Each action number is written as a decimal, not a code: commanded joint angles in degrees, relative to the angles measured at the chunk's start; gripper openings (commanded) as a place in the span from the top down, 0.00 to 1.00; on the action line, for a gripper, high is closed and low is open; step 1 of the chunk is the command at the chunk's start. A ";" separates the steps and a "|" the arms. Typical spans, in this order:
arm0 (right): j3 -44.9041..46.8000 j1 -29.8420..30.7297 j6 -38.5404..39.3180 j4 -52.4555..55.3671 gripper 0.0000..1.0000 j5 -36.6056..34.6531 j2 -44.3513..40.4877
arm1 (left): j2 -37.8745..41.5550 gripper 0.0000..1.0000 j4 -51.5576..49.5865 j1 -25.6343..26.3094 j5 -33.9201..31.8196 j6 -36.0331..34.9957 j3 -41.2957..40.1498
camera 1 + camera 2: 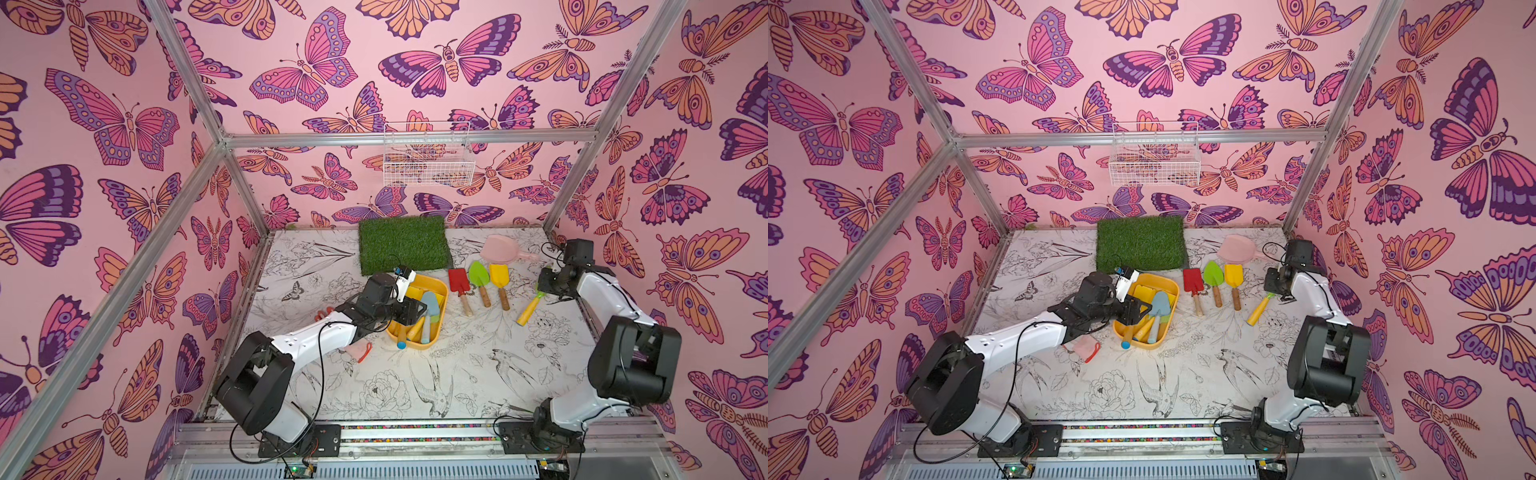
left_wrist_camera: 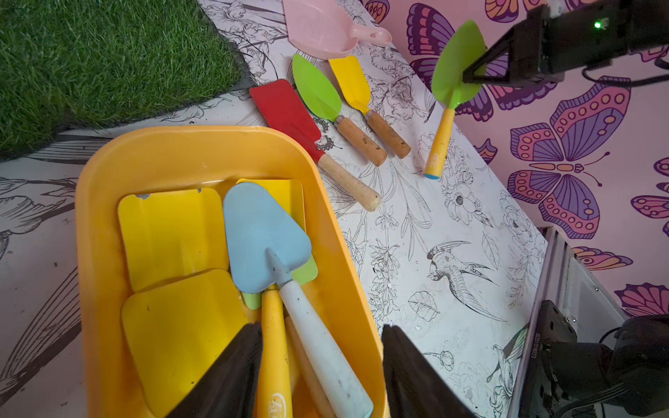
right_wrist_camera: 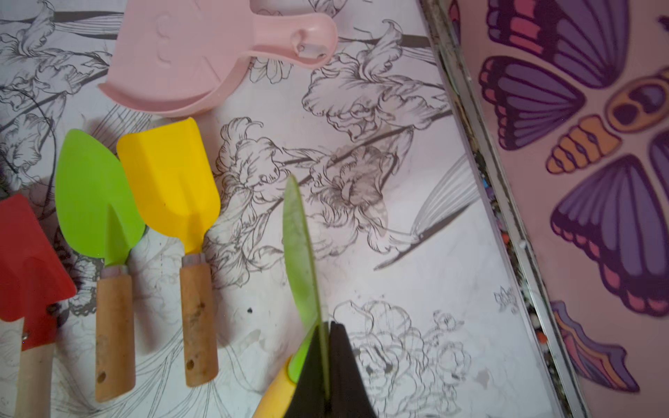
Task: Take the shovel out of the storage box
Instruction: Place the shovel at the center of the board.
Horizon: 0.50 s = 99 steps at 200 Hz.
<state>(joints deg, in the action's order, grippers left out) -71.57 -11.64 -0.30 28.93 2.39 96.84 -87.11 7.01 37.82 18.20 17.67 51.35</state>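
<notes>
Your left gripper [image 2: 321,327] spreads its fingers over shovel handles [image 2: 275,343] in the storage box [image 2: 163,144]; your right gripper [image 3: 327,325] clamps the green shovel [image 3: 298,246]. The handle logo [image 2: 277,403] is illegible.

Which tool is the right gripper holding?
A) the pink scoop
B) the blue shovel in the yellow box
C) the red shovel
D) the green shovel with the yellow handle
D: the right gripper is shut on the blade of the green shovel with the yellow handle.
</notes>
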 commanded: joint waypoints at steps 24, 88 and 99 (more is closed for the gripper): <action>-12.10 -0.51 8.65 5.98 1.00 9.44 12.75 | 1.08 0.42 -0.68 -0.84 0.89 -1.54 -1.47; -20.69 -0.58 12.07 9.81 1.00 12.91 23.75 | -0.07 0.42 -0.68 -1.66 1.89 -1.41 -1.08; -21.07 -0.53 12.20 9.76 0.99 13.68 24.49 | 0.01 0.42 -0.68 -1.77 1.99 -1.41 -0.99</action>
<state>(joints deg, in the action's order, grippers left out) -91.35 -11.97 9.45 36.18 14.35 119.52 -87.11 6.96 36.64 18.79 16.93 50.85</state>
